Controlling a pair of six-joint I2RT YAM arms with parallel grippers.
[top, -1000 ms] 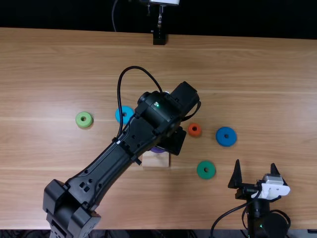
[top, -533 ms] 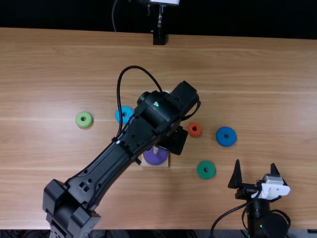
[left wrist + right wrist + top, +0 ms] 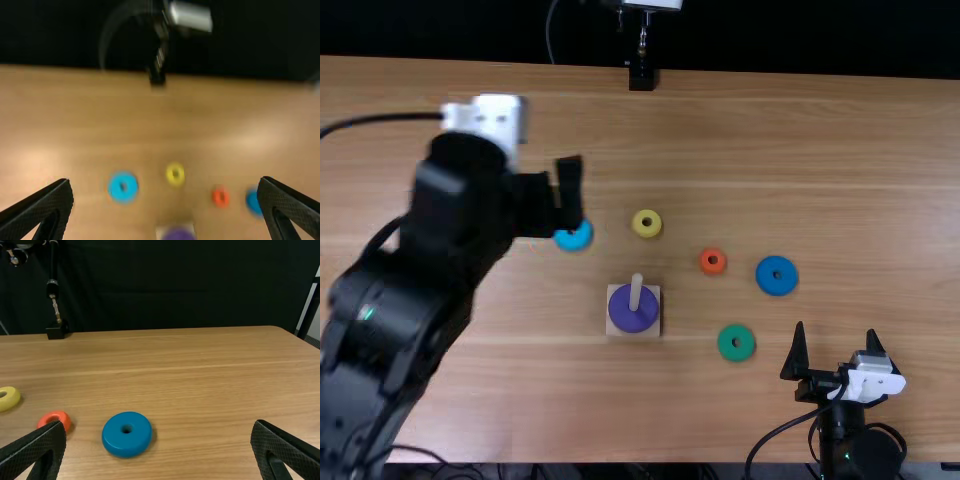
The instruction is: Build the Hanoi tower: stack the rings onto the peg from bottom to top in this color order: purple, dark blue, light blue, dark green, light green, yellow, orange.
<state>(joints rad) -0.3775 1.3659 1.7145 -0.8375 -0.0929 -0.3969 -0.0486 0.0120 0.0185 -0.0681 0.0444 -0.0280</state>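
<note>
1. Note purple, round, plastic-looking ring (image 3: 629, 319) around pale upright peg (image 3: 636, 292) on square wooden base (image 3: 655, 328); judge dark blue next.
2. Find dark blue, round, plastic-looking ring (image 3: 766, 283) flat on brown wooden table (image 3: 880, 180), near right tool (image 3: 835, 330); favour this side.
3. Record right tool wide open, empty; left tool (image 3: 167, 181) likewise.
4. Centre over dark blue ring, straddle outer rim, close low and evenly to avoid tilt. Carry well above small, round orange ring (image 3: 705, 266).
5. Clear peg tip, align hole, lower level onto purple, release gently. Keep left arm (image 3: 410, 290) away meanwhile.
</note>
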